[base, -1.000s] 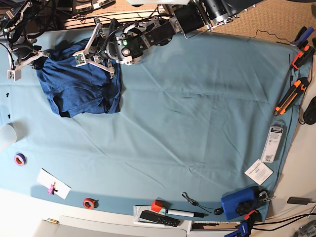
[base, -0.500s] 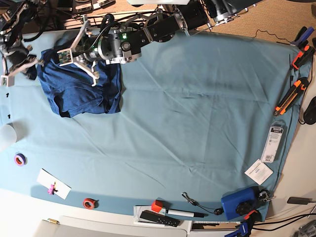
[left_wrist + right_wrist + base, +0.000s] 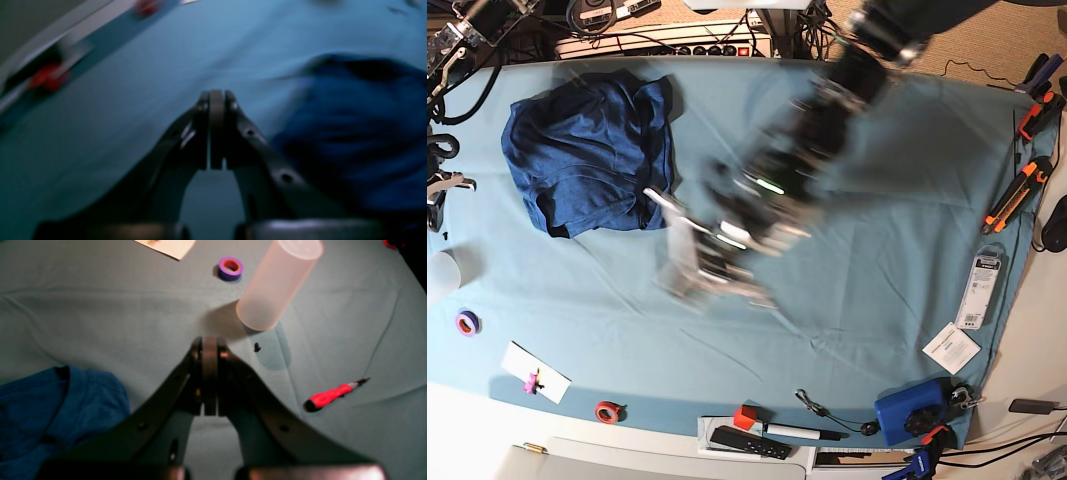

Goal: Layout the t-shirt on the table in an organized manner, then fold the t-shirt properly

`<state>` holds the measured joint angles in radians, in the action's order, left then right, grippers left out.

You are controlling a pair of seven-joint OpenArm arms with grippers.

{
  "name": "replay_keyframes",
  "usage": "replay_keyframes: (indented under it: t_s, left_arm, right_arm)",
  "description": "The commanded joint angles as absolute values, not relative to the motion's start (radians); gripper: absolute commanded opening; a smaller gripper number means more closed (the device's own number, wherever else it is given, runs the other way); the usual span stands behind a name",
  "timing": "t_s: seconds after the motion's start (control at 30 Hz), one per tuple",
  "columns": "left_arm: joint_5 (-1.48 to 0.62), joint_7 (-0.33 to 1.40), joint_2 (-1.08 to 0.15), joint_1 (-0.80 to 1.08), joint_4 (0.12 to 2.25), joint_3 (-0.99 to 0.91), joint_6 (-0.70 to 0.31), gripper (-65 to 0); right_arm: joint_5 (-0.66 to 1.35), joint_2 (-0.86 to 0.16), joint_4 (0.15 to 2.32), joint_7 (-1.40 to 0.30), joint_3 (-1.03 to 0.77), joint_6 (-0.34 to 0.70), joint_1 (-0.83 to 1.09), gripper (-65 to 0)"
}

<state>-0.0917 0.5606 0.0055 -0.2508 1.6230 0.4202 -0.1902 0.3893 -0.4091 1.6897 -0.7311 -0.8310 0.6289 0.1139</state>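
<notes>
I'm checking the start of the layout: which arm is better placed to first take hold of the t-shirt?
Probably the left. Its gripper, shut and empty, is just off the crumpled t-shirt, over the table. The right gripper, also shut, is over the table too, farther from the shirt.

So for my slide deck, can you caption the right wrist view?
Shut right gripper above the table, t-shirt at left, translucent tube, purple tape roll and red screwdriver beyond.
</notes>
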Motion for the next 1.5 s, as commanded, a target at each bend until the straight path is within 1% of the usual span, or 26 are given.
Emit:
replay_keyframes:
  t_s: [0.0,0.03,0.1,0.13,0.2,0.3,0.47,0.5,0.63,0.77,0.9,1.0,1.1,1.23,1.33,1.47]
  left_arm:
    - [-0.132,0.538,-0.019,-0.265,1.639,0.365,-0.192,-65.0]
    - [-0.173,0.537,-0.052,-0.259,1.639,0.311,-0.193,-65.0]
    - [-0.255,0.526,-0.112,-0.239,1.639,0.207,-0.221,-65.0]
    - [-0.299,0.521,-0.138,-0.227,1.639,0.154,-0.248,-65.0]
    - [-0.397,0.516,-0.18,-0.199,1.639,0.05,-0.31,-65.0]
    - [-0.55,0.516,-0.223,-0.141,1.641,-0.103,-0.424,-65.0]
    - [-0.803,0.517,-0.279,-0.007,1.657,-0.342,-0.67,-65.0]
    - [-0.849,0.517,-0.288,0.021,1.665,-0.383,-0.698,-65.0]
    - [-0.993,0.556,-0.305,0.133,1.732,-0.521,-0.698,-65.0]
    - [-1.03,0.588,-0.317,0.254,1.805,-0.638,-0.698,-65.0]
    - [-1.098,0.645,-0.316,0.382,1.852,-0.74,-0.698,-65.0]
    - [-1.144,0.712,-0.316,0.476,1.857,-0.802,-0.698,-65.0]
    - [-1.212,0.781,-0.316,0.575,1.857,-0.853,-0.698,-65.0]
    - [-1.358,0.872,-0.316,0.702,1.857,-0.897,-0.698,-65.0]
    - [-1.468,0.991,-0.316,0.781,1.857,-0.899,-0.698,-65.0]
    - [-1.484,1.168,-0.316,0.857,1.855,-0.899,-0.698,-65.0]
  right_arm:
    - [0.396,-0.432,1.707,-0.696,-0.839,0.635,0.107,-65.0]
    - [0.397,-0.432,1.707,-0.691,-0.839,0.639,0.109,-65.0]
    - [0.416,-0.432,1.707,-0.659,-0.84,0.678,0.117,-65.0]
    - [0.433,-0.43,1.707,-0.65,-0.84,0.698,0.117,-65.0]
    - [0.48,-0.427,1.708,-0.651,-0.84,0.698,0.117,-65.0]
    - [0.526,-0.424,1.71,-0.667,-0.839,0.698,0.12,-65.0]
    - [0.562,-0.424,1.723,-0.688,-0.856,0.698,0.167,-65.0]
    - [0.59,-0.424,1.734,-0.688,-0.867,0.698,0.184,-65.0]
    - [0.674,-0.424,1.822,-0.704,-0.937,0.698,0.248,-65.0]
    - [0.731,-0.416,1.943,-0.752,-1.016,0.698,0.331,-65.0]
    - [0.777,-0.361,2.036,-0.766,-1.081,0.698,0.428,-65.0]
    - [0.822,-0.306,2.067,-0.803,-1.114,0.698,0.493,-65.0]
    - [0.904,-0.255,2.068,-0.876,-1.121,0.698,0.558,-65.0]
    - [1.051,-0.19,2.068,-0.986,-1.121,0.698,0.638,-65.0]
    - [1.158,-0.148,2.068,-1.095,-1.12,0.698,0.7,-65.0]
    - [1.257,-0.095,2.068,-1.217,-1.12,0.698,0.772,-65.0]
